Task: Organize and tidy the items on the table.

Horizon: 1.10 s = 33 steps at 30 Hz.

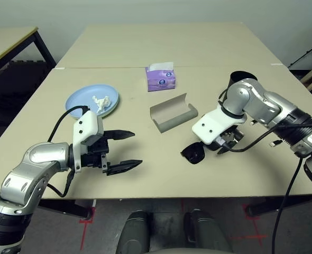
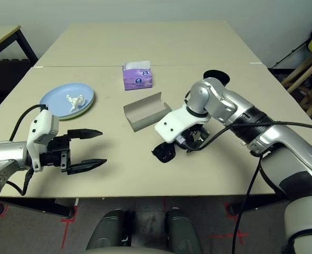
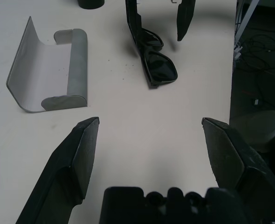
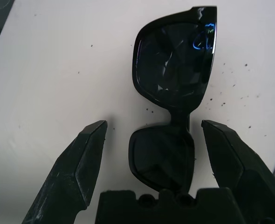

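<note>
Two robot arms reach over the table (image 1: 145, 174). Close to the near edge, the left gripper (image 1: 123, 151) hangs well above the table with its two black fingers spread wide and nothing between them. It points sideways toward the middle of the table.

A bit further in, on the right, the right gripper (image 4: 152, 140) points almost straight down over the black sunglasses (image 4: 172, 88). Its fingers are wide apart too, one on each side of the glasses, and they do not squeeze them. The sunglasses lie flat on the table, folded, with one lens sticking out from under the hand (image 1: 193, 154).

Next comes the grey glasses case (image 1: 173, 112), lying open near the middle, just beyond the sunglasses. Off to the left sits the light blue plate (image 1: 82, 98) with a crumpled white paper wad (image 1: 101, 101) on it.

Further back stands a purple tissue box (image 1: 161, 78), close to the seam across the table. The black cup (image 1: 240, 78) stands behind the right arm, partly hidden.
</note>
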Each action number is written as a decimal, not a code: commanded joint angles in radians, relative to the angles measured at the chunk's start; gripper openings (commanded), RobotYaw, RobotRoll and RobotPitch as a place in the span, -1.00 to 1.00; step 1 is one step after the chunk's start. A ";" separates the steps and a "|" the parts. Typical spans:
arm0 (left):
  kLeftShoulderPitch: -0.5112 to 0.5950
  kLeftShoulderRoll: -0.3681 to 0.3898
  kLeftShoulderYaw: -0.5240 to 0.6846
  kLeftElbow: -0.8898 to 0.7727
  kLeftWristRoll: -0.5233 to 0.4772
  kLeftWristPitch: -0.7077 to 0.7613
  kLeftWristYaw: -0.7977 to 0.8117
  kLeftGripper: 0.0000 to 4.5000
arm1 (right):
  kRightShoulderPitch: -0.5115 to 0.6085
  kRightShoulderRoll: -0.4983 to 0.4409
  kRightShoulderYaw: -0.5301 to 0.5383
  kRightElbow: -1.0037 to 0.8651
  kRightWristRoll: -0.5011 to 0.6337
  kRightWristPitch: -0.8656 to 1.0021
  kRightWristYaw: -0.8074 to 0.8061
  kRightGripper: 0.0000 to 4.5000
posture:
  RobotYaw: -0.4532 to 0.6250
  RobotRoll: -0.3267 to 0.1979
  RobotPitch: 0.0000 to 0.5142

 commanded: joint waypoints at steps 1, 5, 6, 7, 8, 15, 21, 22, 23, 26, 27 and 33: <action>-0.001 0.004 -0.012 -0.009 0.006 0.004 -0.003 0.99 | 0.029 0.002 -0.034 -0.043 -0.040 0.043 -0.017 1.00 | -0.02 0.25 -0.78; -0.011 0.006 -0.018 -0.004 0.007 0.005 -0.007 0.99 | 0.051 0.007 -0.058 -0.074 -0.055 0.072 -0.017 1.00 | -0.02 0.25 -0.78; -0.013 0.006 -0.019 -0.003 0.007 0.005 -0.008 0.99 | 0.053 0.010 -0.064 -0.078 -0.058 0.079 -0.020 1.00 | -0.02 0.25 -0.78; -0.015 0.006 -0.020 -0.003 0.007 0.005 -0.008 0.99 | 0.055 0.013 -0.068 -0.081 -0.062 0.083 -0.021 1.00 | -0.02 0.25 -0.78; -0.016 0.006 -0.022 -0.003 0.008 0.006 -0.008 0.99 | 0.056 0.016 -0.073 -0.082 -0.066 0.086 -0.023 1.00 | -0.02 0.25 -0.78; -0.019 0.007 -0.025 -0.001 0.011 0.003 -0.009 0.99 | 0.050 0.039 -0.099 -0.070 -0.091 0.092 -0.030 1.00 | -0.02 0.25 -0.79; -0.016 0.007 -0.027 -0.002 0.015 0.001 -0.008 0.99 | 0.052 0.053 -0.113 -0.065 -0.105 0.091 -0.032 1.00 | -0.02 0.25 -0.79; -0.016 0.007 -0.027 -0.002 0.015 0.001 -0.008 0.99 | 0.053 0.054 -0.114 -0.065 -0.105 0.091 -0.032 1.00 | -0.02 0.25 -0.79; -0.016 0.007 -0.027 -0.003 0.015 0.002 -0.008 0.99 | 0.053 0.054 -0.115 -0.065 -0.106 0.090 -0.032 1.00 | -0.02 0.25 -0.79; -0.013 0.007 -0.027 -0.004 0.015 0.001 -0.009 0.99 | 0.057 0.053 -0.115 -0.069 -0.107 0.091 -0.031 1.00 | -0.01 0.25 -0.79; -0.012 0.008 -0.026 -0.004 0.015 0.000 -0.010 0.99 | 0.059 0.053 -0.115 -0.072 -0.108 0.092 -0.031 1.00 | -0.01 0.25 -0.79; -0.011 0.007 -0.028 -0.005 0.016 -0.001 -0.012 0.99 | 0.069 0.048 -0.117 -0.082 -0.110 0.096 -0.031 1.00 | -0.02 0.25 -0.78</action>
